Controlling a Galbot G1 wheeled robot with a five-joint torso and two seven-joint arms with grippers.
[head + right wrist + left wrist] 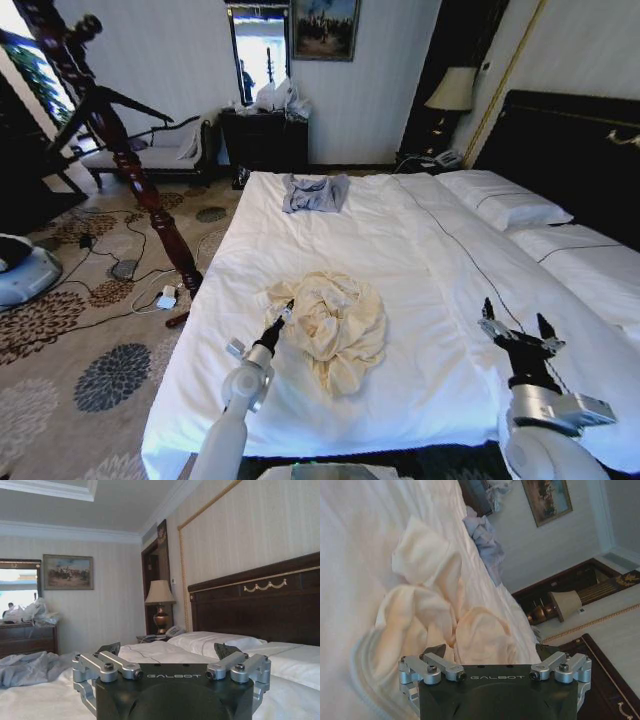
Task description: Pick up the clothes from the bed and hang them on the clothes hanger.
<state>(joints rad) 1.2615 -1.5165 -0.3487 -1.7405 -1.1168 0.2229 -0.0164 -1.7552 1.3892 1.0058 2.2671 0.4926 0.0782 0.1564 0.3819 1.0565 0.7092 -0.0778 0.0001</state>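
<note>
On the bed, our left gripper reaches wide-fingered to the clothes; our right gripper hovers upright, spread.

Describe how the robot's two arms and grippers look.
Both arms are glossy white with rounded silver joints. The left gripper and right gripper have black bodies marked GALBOT in pale letters, silver metal linkages with dark screws, and black fingers.

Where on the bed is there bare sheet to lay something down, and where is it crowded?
Bare sheet lies between the cream clothes and the grey-blue garment, and between the clothes and the pillows. The bed is crowded at its near middle: the left hand is at the pile's edge. The right hand hovers open over the near right side.
</note>
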